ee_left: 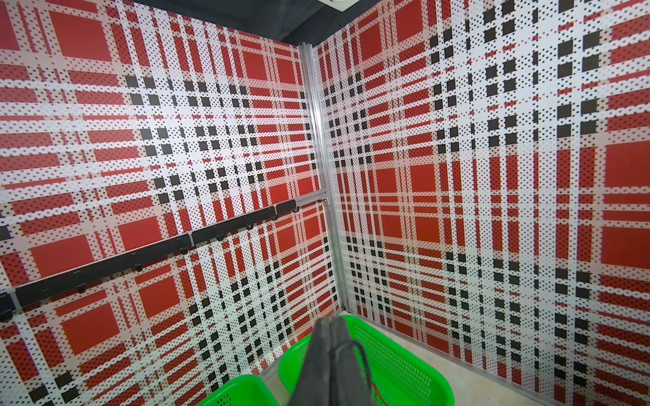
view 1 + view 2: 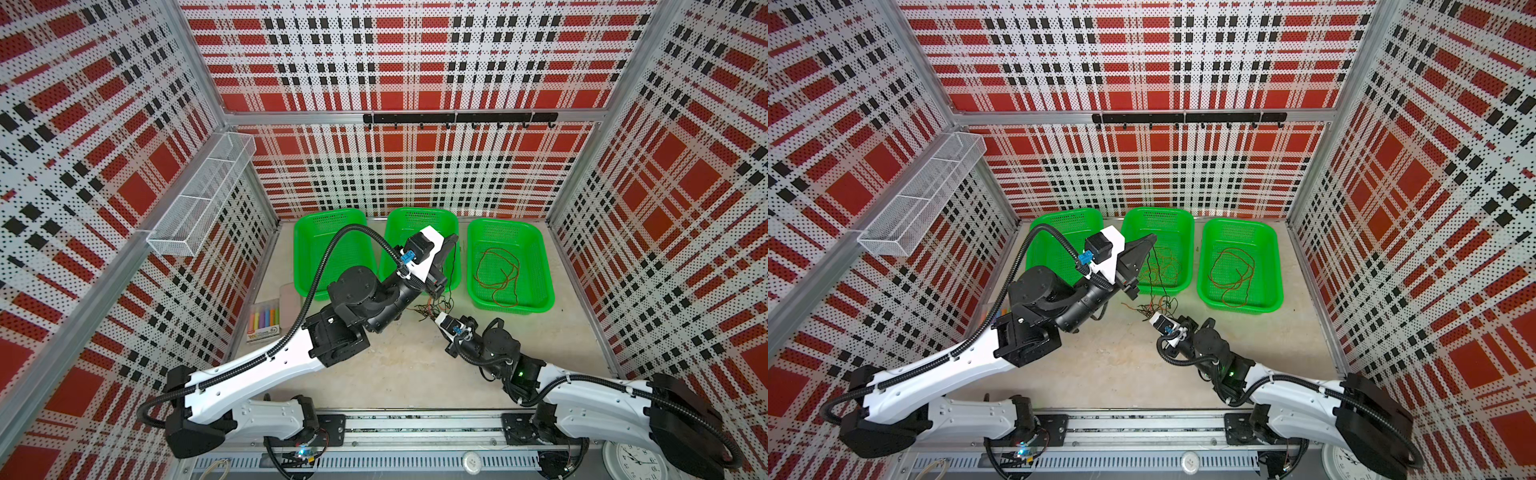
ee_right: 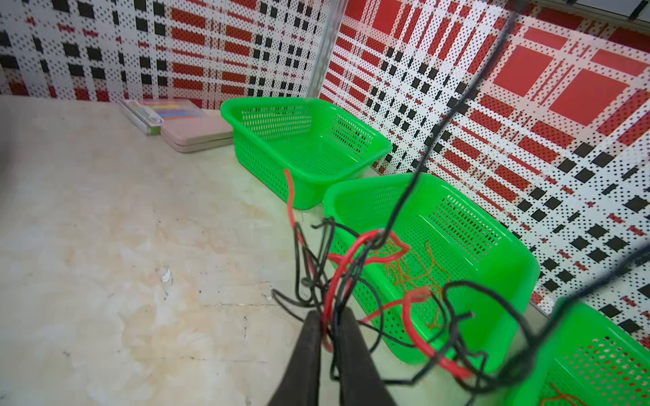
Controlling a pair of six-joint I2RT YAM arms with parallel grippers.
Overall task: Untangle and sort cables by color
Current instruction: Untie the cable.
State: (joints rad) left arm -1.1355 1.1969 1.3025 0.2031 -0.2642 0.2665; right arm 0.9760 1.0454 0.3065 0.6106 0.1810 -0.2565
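Note:
My left gripper (image 2: 454, 237) (image 2: 1153, 238) is raised over the middle green basket (image 2: 419, 212), shut (image 1: 330, 319) on a thin black cable (image 2: 1152, 270) (image 1: 362, 355). That cable hangs down to a tangle of black and red cables (image 2: 432, 306) (image 2: 1152, 306) in the air above the table in front of that basket. My right gripper (image 2: 433, 313) (image 3: 329, 316) is low at the tangle, shut on red and black strands (image 3: 351, 267). Orange cables (image 2: 1163, 266) lie in the middle basket. Reddish-brown cables (image 2: 498, 270) lie in the right basket (image 2: 542, 266). The left basket (image 2: 305, 257) (image 3: 267, 102) holds nothing I can see.
A box of coloured markers (image 2: 264, 320) and a pale flat case (image 2: 289, 303) lie at the left wall. A wire mesh shelf (image 2: 199, 195) hangs on the left wall and a black hook rail (image 2: 457, 118) on the back wall. The arms' bases stand along the front edge.

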